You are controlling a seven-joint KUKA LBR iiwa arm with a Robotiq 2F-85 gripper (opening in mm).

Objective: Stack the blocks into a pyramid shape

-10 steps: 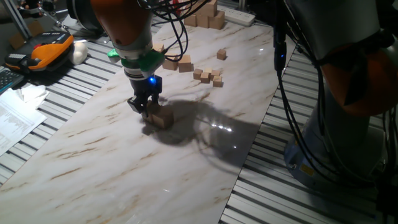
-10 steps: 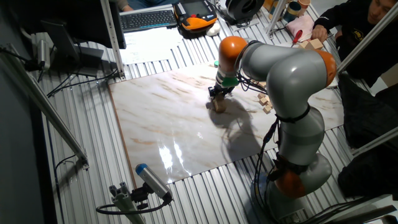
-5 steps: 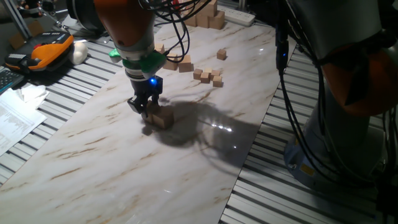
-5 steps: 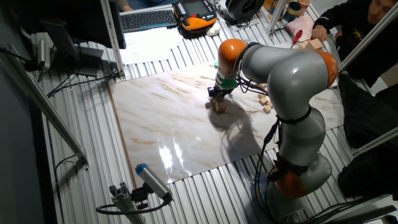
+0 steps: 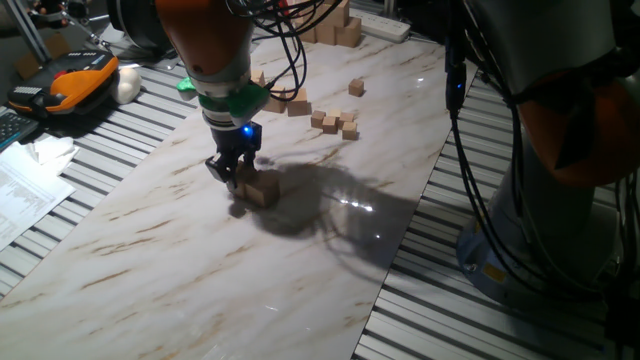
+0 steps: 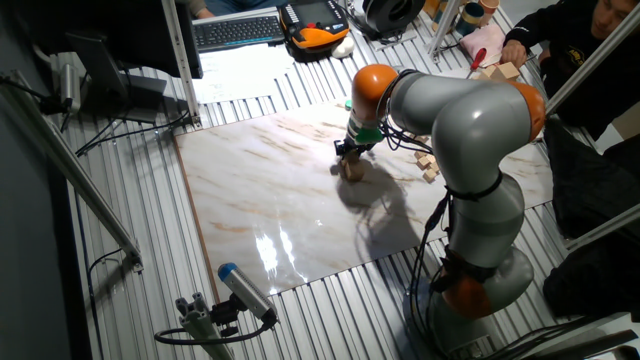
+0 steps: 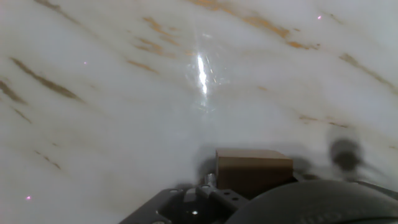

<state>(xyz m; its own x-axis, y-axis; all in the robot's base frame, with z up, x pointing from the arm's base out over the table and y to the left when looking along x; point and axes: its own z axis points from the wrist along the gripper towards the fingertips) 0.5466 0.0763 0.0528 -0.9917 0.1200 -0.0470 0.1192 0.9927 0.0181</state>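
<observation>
The blocks: we see 2 side by side on the marbled bench [image 5: 180, 260], at our gripper's fingers; whether they clasp one we cannot tell. More blocks [image 5: 335, 122] lie mostly in close groups, toward the far edge.

Dim room, overhead glare on the marble tabletop [image 5: 355, 205] (hand view blurry).

Two tan blocks stand side by side mid-marble; other blocks [image 5: 335, 122] mostly clustered together
</observation>
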